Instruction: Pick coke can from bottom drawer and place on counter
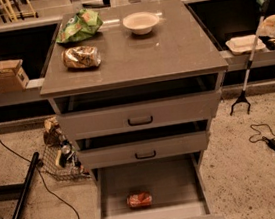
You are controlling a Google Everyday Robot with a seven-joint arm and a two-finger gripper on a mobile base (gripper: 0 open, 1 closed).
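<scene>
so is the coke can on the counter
No, the coke can lies in the open bottom drawer; the gripper's jaws are open.

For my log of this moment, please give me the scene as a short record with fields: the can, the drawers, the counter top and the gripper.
coke can: lying on its side on the drawer floor, near the front
bottom drawer: pulled open, nothing else seen inside
counter: holds a green chip bag, a foil snack bag and a white bowl
gripper: open, at the right edge of the view
task state: can not yet picked up
</scene>
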